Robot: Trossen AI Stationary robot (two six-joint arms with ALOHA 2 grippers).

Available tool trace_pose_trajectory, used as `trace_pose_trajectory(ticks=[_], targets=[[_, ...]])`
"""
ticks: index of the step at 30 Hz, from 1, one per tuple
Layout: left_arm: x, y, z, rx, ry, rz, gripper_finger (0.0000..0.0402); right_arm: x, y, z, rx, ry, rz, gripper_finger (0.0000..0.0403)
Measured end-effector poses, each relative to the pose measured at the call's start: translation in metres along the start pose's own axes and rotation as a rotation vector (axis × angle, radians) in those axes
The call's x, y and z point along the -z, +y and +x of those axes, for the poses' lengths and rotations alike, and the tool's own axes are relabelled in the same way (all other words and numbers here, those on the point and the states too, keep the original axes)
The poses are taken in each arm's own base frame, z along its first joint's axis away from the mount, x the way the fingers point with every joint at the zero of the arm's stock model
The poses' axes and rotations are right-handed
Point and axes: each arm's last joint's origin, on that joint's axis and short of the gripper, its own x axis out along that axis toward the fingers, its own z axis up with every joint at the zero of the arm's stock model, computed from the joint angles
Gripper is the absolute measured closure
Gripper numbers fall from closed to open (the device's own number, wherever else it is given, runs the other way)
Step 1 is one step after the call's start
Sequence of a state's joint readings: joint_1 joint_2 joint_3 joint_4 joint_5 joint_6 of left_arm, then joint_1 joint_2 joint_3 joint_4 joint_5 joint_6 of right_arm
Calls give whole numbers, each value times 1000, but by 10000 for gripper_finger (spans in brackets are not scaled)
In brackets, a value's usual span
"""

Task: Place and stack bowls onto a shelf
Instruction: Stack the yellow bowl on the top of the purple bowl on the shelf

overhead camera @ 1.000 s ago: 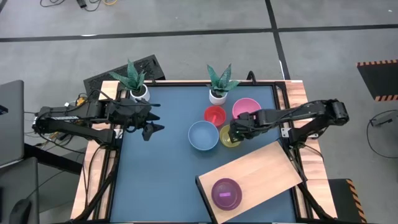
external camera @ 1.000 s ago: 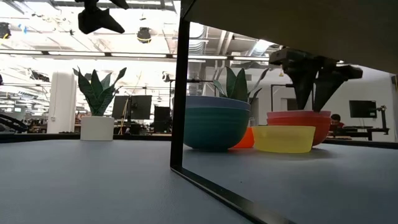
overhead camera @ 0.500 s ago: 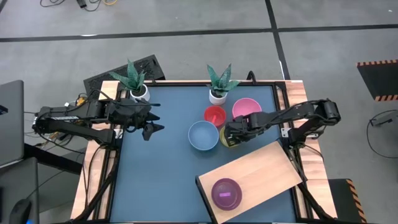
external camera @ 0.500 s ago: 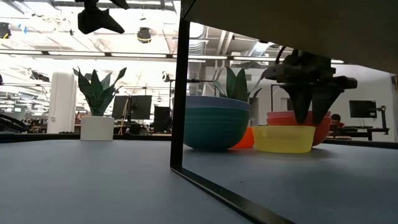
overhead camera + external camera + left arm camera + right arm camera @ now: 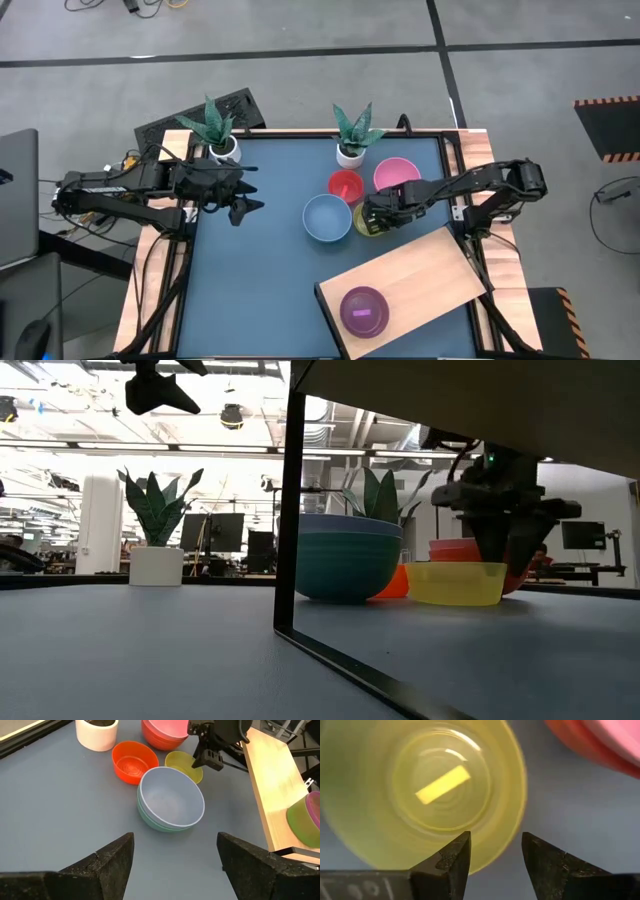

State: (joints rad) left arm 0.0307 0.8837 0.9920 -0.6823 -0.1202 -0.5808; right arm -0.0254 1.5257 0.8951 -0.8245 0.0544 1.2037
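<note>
We see the right gripper [image 5: 372, 217] at centre-right of the high view, poised directly over the small yellow bowl [image 5: 367, 221], which sits on the blue table [image 5: 260, 270] just right of the light blue bowl [image 5: 327, 218] and below the red bowl [image 5: 345, 186]. The relation that matters is rim against fingers: in the right wrist view the yellow bowl [image 5: 420, 790] fills the upper left of the frame and its near rim runs into the gap between the two dark fingertips [image 5: 451, 857], so one finger stands inside the wall and the other outside it. The jaws stand apart and we see no contact yet; nothing is held. A round bowl has no long axis, so only the straddle of the wall counts. The right arm is plainly the nearer one; the left gripper [image 5: 243, 203] waits with its fingers spread at centre-left, well apart from every bowl. The shelf [image 5: 420, 275] lies at lower right, just below the yellow bowl, carrying a purple bowl [image 5: 362, 309]. The low view gives what the high view cannot: the gripper [image 5: 503, 555] reaches down to rim level of the yellow bowl [image 5: 455, 583]. The left wrist view shows the pink bowl [image 5: 167, 727] nested in a red one.
</note>
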Motion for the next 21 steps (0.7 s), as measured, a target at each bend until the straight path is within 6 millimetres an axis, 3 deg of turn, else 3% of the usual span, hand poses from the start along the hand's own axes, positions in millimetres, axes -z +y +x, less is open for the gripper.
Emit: trace_pose_trajectory(ticks=[6,14,21], targets=[[0,1,0,-20,-13,0,132,-3,1,0,-21,-6,13,236],[0,1,0,-22,-14,-16,132,-8,0,0,-28,-8,33,379],[0,1,0,-22,-14,-18,132,-7,-1,-1,-35,3,42,375]])
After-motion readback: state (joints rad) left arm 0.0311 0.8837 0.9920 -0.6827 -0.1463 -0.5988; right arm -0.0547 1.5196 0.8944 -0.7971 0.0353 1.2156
